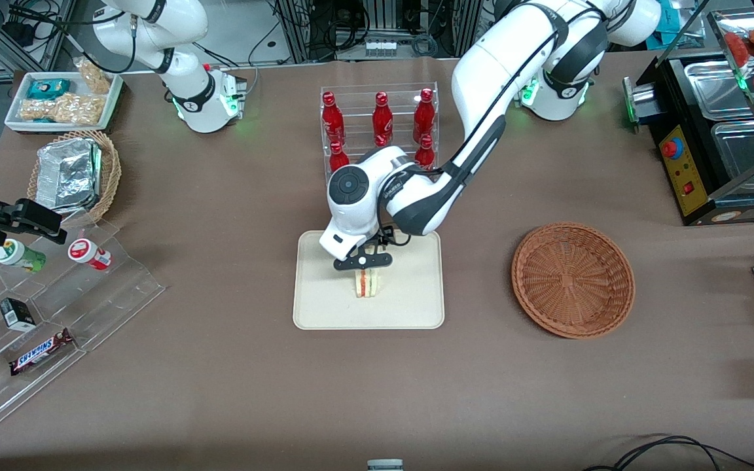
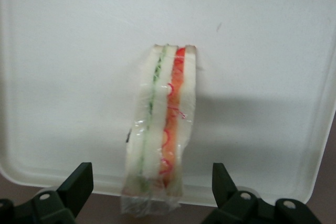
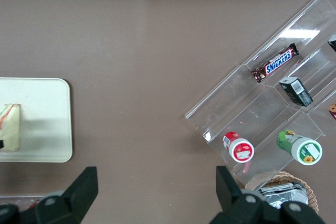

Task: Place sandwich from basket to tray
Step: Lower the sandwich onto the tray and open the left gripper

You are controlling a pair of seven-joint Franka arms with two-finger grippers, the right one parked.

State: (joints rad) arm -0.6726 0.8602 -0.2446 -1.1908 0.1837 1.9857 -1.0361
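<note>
sandwich (image 1: 368, 282) sits on tray (image 1: 324, 307), gripper (image 1: 364, 261) directly above it, fingers spread wide. basket (image 1: 573, 279) on table beside tray, toward working arm's end. bottle rack (image 1: 379, 124) farther from camera than tray.

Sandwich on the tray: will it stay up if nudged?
Probably not: the sandwich stands on a narrow edge on the tray, so it may tip. Its clear wrap looks slippery. The open claw hovers above it.
</note>
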